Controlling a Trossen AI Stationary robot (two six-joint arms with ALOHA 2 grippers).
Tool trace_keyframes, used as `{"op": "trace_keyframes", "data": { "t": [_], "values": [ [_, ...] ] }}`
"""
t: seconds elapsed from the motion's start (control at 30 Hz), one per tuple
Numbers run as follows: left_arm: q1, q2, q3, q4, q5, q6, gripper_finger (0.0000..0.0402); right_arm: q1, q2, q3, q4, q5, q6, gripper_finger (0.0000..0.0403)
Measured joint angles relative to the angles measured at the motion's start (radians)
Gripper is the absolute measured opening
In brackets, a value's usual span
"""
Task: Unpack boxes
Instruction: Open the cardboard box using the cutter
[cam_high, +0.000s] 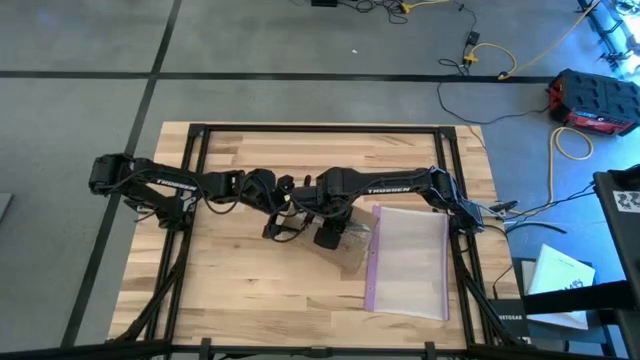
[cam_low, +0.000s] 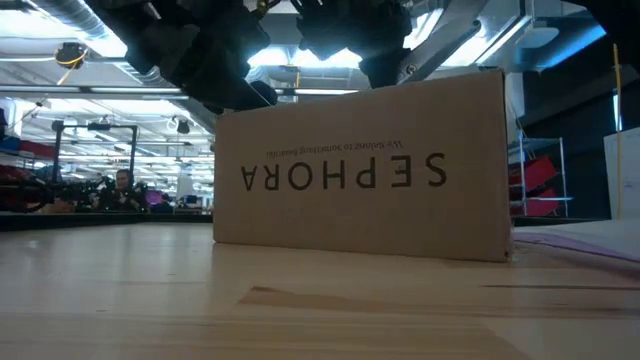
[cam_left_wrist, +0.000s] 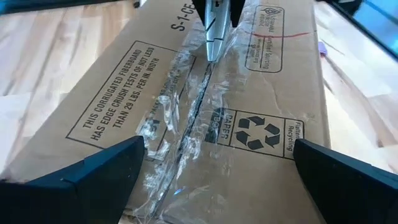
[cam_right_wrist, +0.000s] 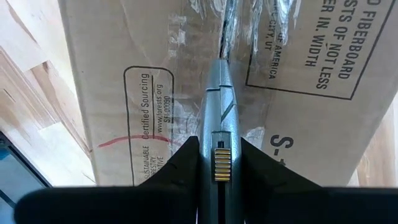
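**Right claw's blade lined up with the taped seam**

Right claw (cam_right_wrist: 216, 163) is pressed together on a small grey knife (cam_right_wrist: 219, 106), its blade running straight out from between the fingers. The tip rests on, or just above, the centre seam on top of the box (cam_left_wrist: 186, 118) (contact itself cannot be confirmed). That seam, covered in torn, wrinkled clear tape (cam_left_wrist: 186, 106), runs along the box's long axis, and the blade lies in line with it. A cut would therefore travel lengthwise down the seam, not across it.

Left claw (cam_left_wrist: 214, 165) is spread wide, its fingers hanging either side of the same box top, facing the blade from the opposite end and gripping nothing. Both arms meet mid-table over the box, so neither is clearly nearer. A clear bag (cam_high: 410, 258) lies just beside the box, on the right arm's side.
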Motion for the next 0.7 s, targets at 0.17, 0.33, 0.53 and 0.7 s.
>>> {"op": "trace_keyframes", "data": {
  "t": [0.17, 0.33, 0.53, 0.7],
  "values": [
    [0.029, 0.002, 0.09, -0.148, 0.066, 0.047, 0.04, 0.001, 0.0, 0.0, 0.005, 0.0, -0.001, 0.0057],
    [0.073, 0.006, 0.17, -0.251, 0.116, 0.118, 0.04, 0.0, -0.001, 0.0, 0.002, 0.0, -0.001, 0.0057],
    [0.134, 0.004, 0.19, -0.261, 0.154, 0.17, 0.04, 0.0, -0.002, 0.0, 0.002, 0.009, 0.0, 0.0057],
    [0.158, 0.019, 0.19, -0.254, 0.213, 0.194, 0.04, -0.001, -0.002, 0.0, 0.001, 0.009, 0.0, 0.0057]
  ]
}}
